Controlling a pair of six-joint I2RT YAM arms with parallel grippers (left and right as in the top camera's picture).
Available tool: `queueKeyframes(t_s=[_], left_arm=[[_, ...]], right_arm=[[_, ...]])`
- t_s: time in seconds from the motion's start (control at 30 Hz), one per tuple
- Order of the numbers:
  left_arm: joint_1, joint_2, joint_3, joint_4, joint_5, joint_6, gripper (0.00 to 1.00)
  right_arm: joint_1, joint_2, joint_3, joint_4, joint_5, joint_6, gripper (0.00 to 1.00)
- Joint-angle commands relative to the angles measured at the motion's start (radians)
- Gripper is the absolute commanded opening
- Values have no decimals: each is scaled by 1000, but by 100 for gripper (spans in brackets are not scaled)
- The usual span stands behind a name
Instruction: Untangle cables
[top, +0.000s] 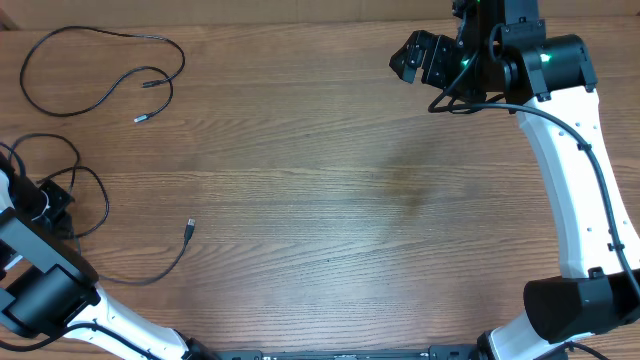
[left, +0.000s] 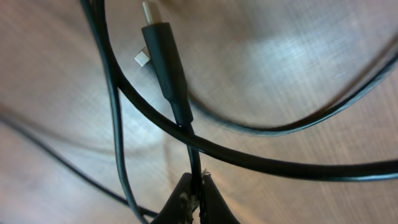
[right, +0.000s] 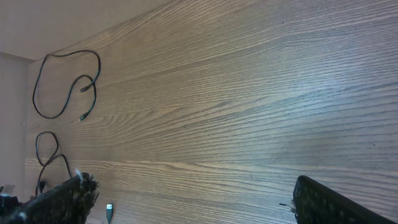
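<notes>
Entry one, nearest your lens: left gripper (left: 194, 199), jaws closed on the pinched cable (left: 176, 99) just below its plug (left: 158, 56), which points away from the fingertips. You hold it this close to the plug, by my reading, so the end can be drawn back out through the loops.

Entry two: crossing cable (left: 261, 163), lying across the pinched one just above the grip and touching it. A thinner strand (left: 118, 137) runs alongside at left.

Entry three, arm pose: your left arm reaches along the left edge of the table (top: 330, 190), gripper set in the tangle (top: 85, 185), whose tail sweeps out to a loose plug end (top: 190, 229).

Entry four, farther off: separated cable (top: 95, 60), one open loop at the far left corner, well apart from the tangle, apparently laid aside as done.

Entry five, farthest: right gripper (top: 418, 58), jaws wide and empty, arm stretched toward the far right edge, away from the work.
</notes>
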Motion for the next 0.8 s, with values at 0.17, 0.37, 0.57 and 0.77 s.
queueKeyframes(t_s=[0.17, 0.37, 0.57, 0.77], left_arm=[[21, -1, -90, -45, -236, -174, 4], [28, -1, -150, -1, -202, -178, 5], [28, -1, -161, 19, -180, -179, 5], [28, -1, -161, 25, -130, -179, 16]], right_arm=[[-2, -29, 3, 3, 7, -8, 100], [-2, -29, 3, 3, 7, -8, 100], [-2, -29, 3, 3, 7, -8, 100], [-2, -29, 3, 3, 8, -8, 100]])
